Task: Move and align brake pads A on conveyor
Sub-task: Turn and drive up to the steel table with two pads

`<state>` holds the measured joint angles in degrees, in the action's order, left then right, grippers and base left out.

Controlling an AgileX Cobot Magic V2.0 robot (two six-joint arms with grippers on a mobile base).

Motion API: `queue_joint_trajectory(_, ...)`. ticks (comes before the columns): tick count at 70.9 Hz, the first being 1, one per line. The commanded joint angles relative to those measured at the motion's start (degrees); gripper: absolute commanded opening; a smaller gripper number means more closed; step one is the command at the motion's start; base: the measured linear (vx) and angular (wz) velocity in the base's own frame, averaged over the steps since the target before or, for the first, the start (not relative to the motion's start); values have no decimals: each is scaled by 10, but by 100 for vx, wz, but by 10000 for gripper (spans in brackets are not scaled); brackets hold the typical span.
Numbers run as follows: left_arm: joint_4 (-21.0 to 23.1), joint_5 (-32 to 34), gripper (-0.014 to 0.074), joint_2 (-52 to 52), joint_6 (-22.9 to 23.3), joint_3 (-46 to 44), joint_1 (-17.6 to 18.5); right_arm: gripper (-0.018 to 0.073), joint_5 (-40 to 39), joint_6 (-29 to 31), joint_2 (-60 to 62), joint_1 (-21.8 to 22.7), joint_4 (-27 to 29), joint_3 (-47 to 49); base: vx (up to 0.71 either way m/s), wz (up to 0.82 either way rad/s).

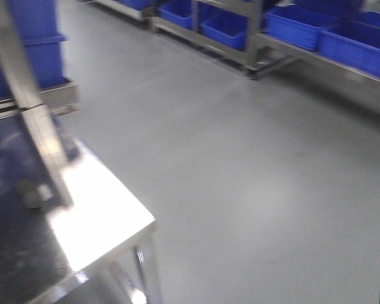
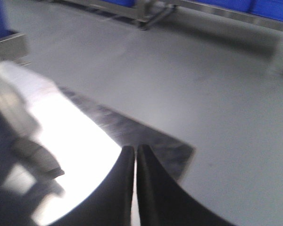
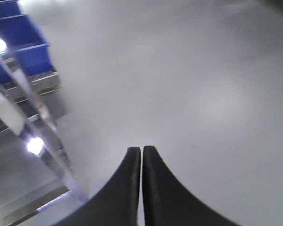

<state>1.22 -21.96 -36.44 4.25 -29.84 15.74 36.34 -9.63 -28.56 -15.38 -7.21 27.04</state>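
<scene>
Just left tool (image 2: pixel 135 149), right tool (image 3: pixel 141 150), tips together.

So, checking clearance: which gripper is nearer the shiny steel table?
Left. The left gripper hangs over a corner of the steel table; the right gripper is over bare floor.

Counted from my station: two grippers, one table, one rack, several bins.
I saw one left gripper (image 2: pixel 135 148) and one right gripper (image 3: pixel 141 149), each with two black fingers. I counted one shiny steel table (image 1: pixel 107 215) and one rack (image 1: pixel 240 54) across the floor carrying at least five blue bins (image 1: pixel 297 25), though blur kept me from a firmer number. There were also two stacked bins (image 1: pixel 41 44) at the left.
</scene>
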Motion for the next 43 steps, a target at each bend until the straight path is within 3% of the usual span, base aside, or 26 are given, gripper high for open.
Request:
queue_joint_trajectory(1, 1, 42, -6, 2, 0, -15, 3, -9, -37, 3, -2, 3, -6, 15, 10, 91)
queue_joint_trajectory(43, 1, 42, -6, 2, 0, -15, 3, -9, -36, 3, -2, 3, -6, 15, 11, 83)
